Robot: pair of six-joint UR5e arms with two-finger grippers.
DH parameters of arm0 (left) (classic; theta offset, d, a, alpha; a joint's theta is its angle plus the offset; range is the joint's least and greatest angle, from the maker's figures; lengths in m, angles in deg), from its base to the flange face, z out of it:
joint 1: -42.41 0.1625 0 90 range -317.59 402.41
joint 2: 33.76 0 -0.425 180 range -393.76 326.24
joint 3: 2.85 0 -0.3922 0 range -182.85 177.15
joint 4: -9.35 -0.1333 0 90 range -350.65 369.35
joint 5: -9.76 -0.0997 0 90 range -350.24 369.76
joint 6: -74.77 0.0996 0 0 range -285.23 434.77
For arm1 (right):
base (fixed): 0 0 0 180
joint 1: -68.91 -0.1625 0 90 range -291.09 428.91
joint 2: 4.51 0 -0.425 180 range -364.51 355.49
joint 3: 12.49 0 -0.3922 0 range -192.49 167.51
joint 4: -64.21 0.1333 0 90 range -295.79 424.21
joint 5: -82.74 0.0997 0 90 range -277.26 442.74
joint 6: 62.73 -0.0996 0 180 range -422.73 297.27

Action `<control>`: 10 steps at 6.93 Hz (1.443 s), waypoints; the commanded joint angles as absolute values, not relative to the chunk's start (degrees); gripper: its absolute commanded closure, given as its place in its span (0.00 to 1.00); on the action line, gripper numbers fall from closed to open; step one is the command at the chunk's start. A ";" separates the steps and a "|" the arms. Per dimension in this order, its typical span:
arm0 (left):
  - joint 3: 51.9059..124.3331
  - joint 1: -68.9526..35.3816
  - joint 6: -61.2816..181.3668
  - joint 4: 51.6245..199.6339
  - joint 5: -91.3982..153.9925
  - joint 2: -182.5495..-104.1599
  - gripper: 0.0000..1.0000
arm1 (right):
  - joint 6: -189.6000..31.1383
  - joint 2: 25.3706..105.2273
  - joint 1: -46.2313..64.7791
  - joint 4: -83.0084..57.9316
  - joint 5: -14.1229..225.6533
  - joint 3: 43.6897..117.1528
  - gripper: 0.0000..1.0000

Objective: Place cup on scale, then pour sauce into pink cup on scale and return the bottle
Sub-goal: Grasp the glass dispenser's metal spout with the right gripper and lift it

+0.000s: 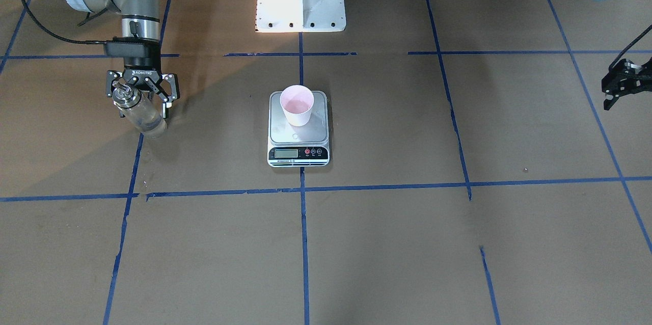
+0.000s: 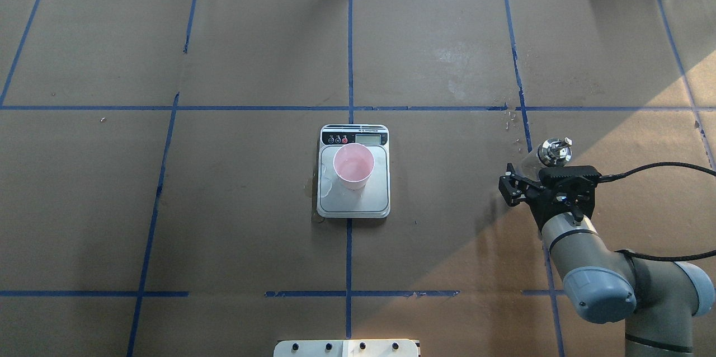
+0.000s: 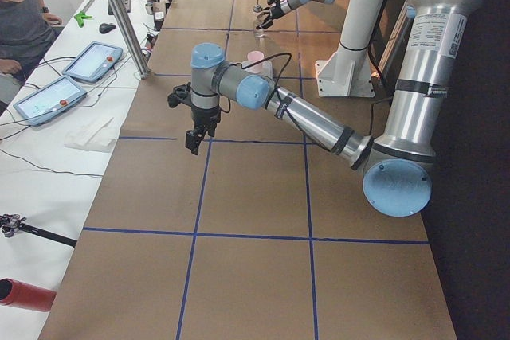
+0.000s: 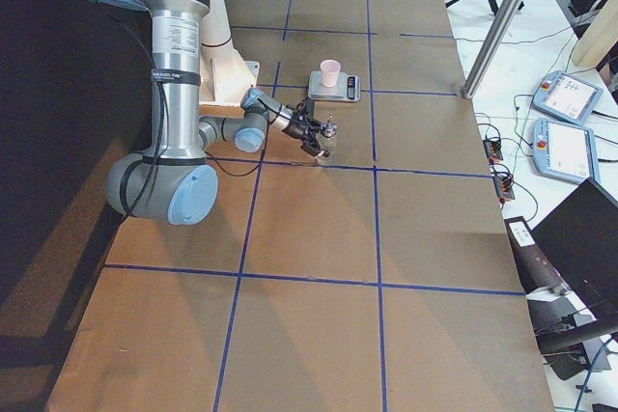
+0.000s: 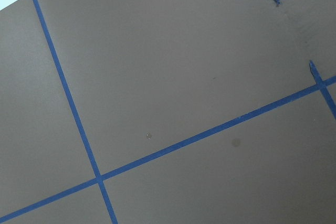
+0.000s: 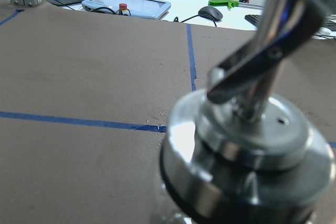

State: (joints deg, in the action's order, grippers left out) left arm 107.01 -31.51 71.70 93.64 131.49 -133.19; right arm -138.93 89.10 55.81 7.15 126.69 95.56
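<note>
Fingers of the right gripper (image 1: 143,95) are open around the glass bottle (image 1: 138,112) far from the scale (image 1: 298,129); pink cup (image 1: 297,105) sits there, seemingly filled, so only the return remains. Left gripper (image 1: 622,83) open and empty.

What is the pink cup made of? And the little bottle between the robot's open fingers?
The cup looks like plastic: smooth, matte, pale pink all over. The bottle looks like clear glass, since the table shows through it, with a shiny metal top that gleams like a mirror.
</note>
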 commanded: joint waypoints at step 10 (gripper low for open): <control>106.93 -32.30 72.40 93.64 131.49 -132.90 0.00 | -109.73 83.22 52.03 4.11 128.63 102.03 1.00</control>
